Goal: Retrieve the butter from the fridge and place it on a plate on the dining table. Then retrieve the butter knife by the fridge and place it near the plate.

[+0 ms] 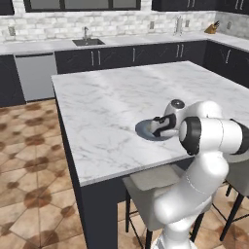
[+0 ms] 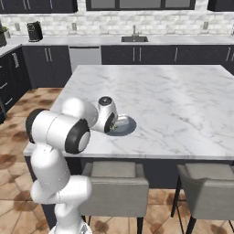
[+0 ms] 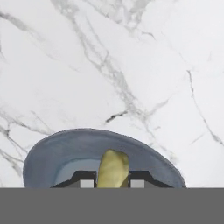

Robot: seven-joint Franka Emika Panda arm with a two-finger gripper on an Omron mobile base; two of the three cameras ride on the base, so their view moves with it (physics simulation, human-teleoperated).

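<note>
While the tool [image 3: 113,180] grasps the butter [image 3: 113,168] over the plate [image 3: 65,151] near the bench's [image 1: 107,97] front edge, it looks soft, slippery; hold mid-stick, gently.

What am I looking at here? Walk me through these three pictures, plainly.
It is a rendered kitchen with a white robot arm with dark joints on a driving base. Two pictures come from cameras behind the arm, on its left and right. The third looks along its gripper. The arm reaches over a white marble-topped dining table with grey stools. On it lies a round dark blue-grey plate. The gripper is shut on a dull yellow-olive stick of butter, held over the plate.
</note>
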